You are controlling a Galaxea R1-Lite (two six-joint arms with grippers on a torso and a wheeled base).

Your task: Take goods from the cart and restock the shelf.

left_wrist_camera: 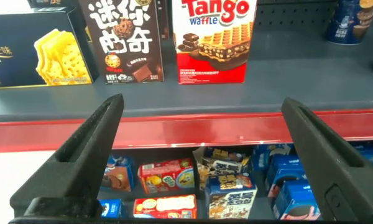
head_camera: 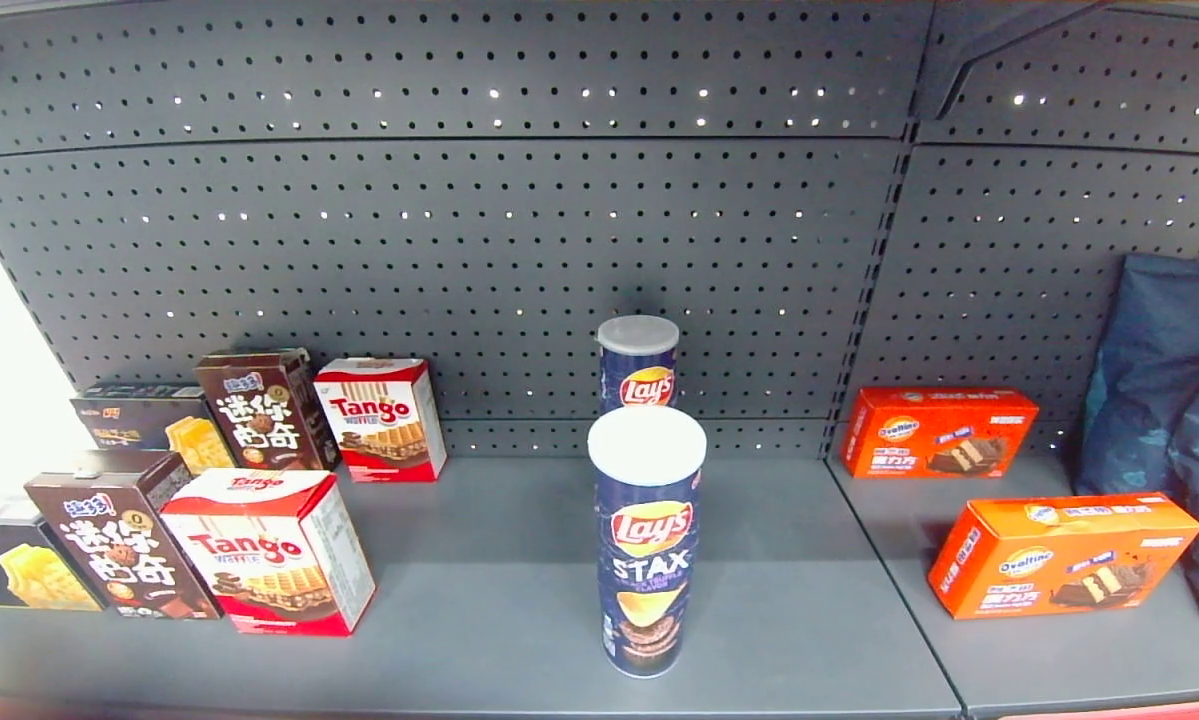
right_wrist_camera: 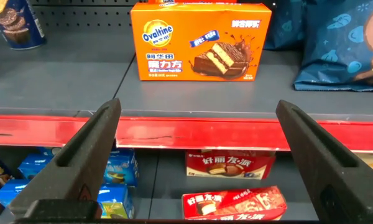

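The grey shelf holds a tall blue chip can near the front middle, with a second can behind it. Wafer boxes, brown cookie boxes and dark cracker boxes stand in two rows at the left. Two orange cake boxes lie at the right. My left gripper hangs open in front of the shelf's red edge, below the wafer box, holding nothing. My right gripper is open and holds nothing, before the orange box.
Dark blue bags lean at the far right. A perforated back panel closes the shelf. The lower shelf holds blue packs and red boxes. Bare shelf floor lies between the wafer boxes and the cans, and between the cans and the orange boxes.
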